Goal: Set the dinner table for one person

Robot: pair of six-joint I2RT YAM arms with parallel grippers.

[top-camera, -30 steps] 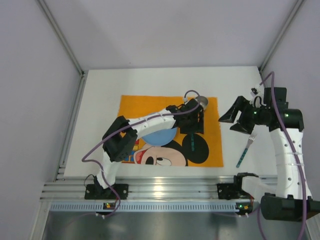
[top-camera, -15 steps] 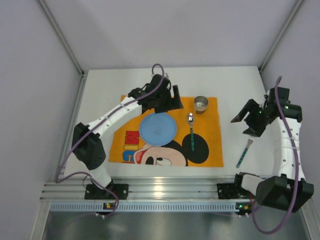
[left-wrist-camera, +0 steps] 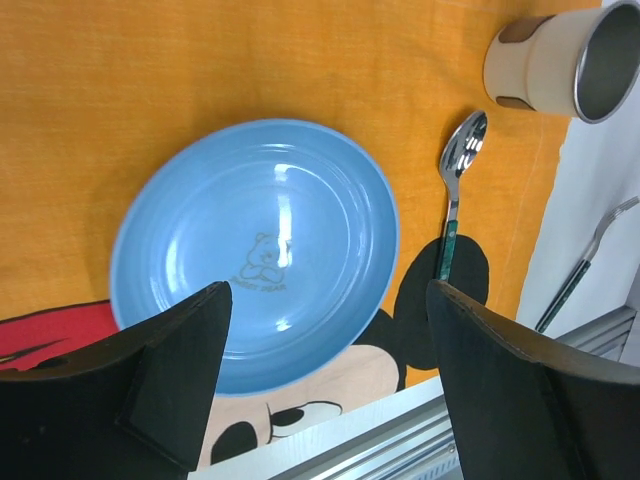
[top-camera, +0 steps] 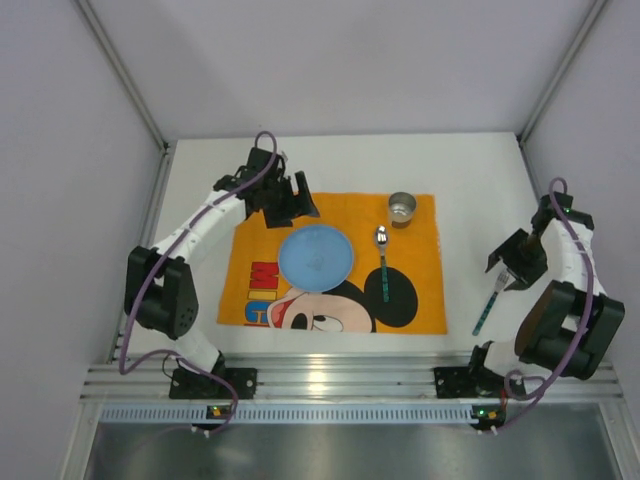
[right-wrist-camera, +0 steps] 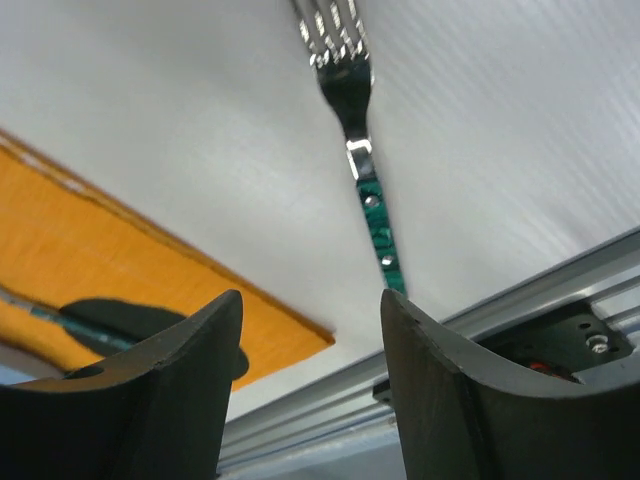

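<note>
On the white dinner table [top-camera: 200,190] lies an orange mouse placemat [top-camera: 420,300]. On it sit a blue plate [top-camera: 315,257], a green-handled spoon [top-camera: 383,262] and a small metal cup [top-camera: 402,208]. A green-handled fork [top-camera: 490,300] lies on the bare table right of the mat. My left gripper [top-camera: 290,205] is open and empty above the mat's far left corner; its view shows the plate [left-wrist-camera: 255,250], spoon [left-wrist-camera: 455,190] and cup [left-wrist-camera: 560,60]. My right gripper [top-camera: 518,262] is open and empty above the fork's tines; its view shows the fork [right-wrist-camera: 355,140].
An aluminium rail [top-camera: 330,375] runs along the near table edge. Grey walls and frame posts [top-camera: 120,75] enclose the table at the back and sides. The mat's corner [right-wrist-camera: 290,330] shows in the right wrist view.
My left arm has pulled back from the spoon and cup area to the mat's far left corner. My right arm has swung right and folded back toward the fork.
</note>
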